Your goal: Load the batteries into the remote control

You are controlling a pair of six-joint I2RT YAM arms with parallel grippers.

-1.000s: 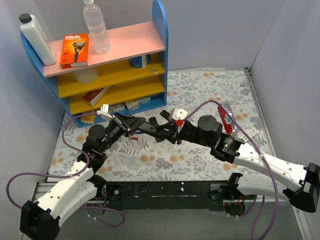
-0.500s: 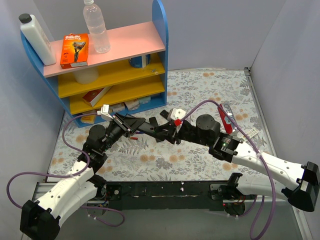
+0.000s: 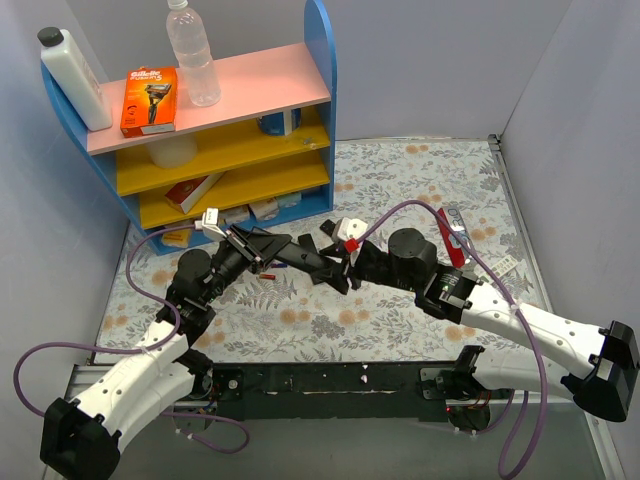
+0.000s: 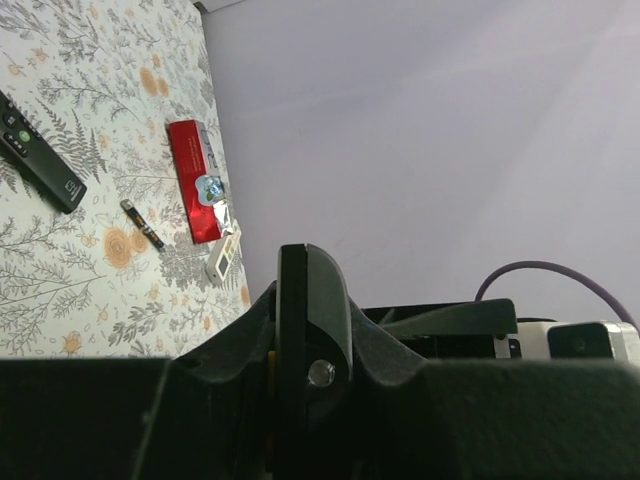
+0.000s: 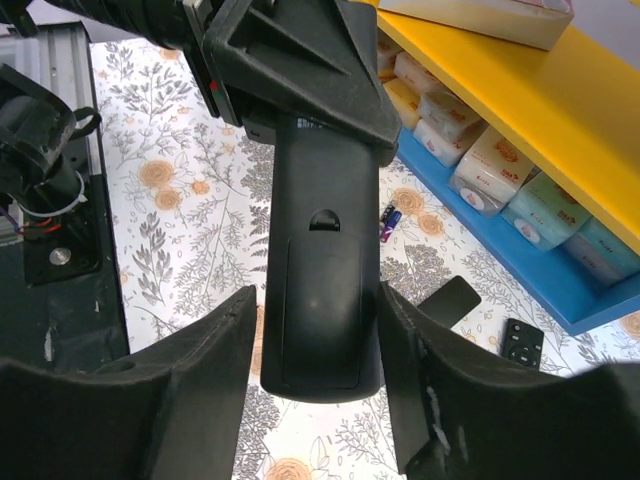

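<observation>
A black remote control (image 3: 312, 262) is held in the air over the middle of the table, battery cover side toward the right wrist camera (image 5: 322, 290), with the cover closed. My left gripper (image 3: 285, 252) is shut on its far end; the left wrist view shows the remote edge-on (image 4: 305, 300) between the jaws. My right gripper (image 5: 318, 300) is open, a finger on each side of the remote's near end, with a gap on the left side. No green or yellowish batteries are in view. A small purple-blue cell (image 5: 388, 222) lies on the cloth below.
A blue shelf unit (image 3: 230, 150) with boxes stands at the back left. A flat black piece (image 5: 450, 300) and a small black keypad (image 5: 520, 342) lie near its foot. A red pack (image 4: 195, 180), a second black remote (image 4: 40, 155) and a thin dark stick (image 4: 143, 223) lie to the right.
My right gripper has opened in place, its fingers around the remote's near end. My left gripper has kept its hold and barely moved.
</observation>
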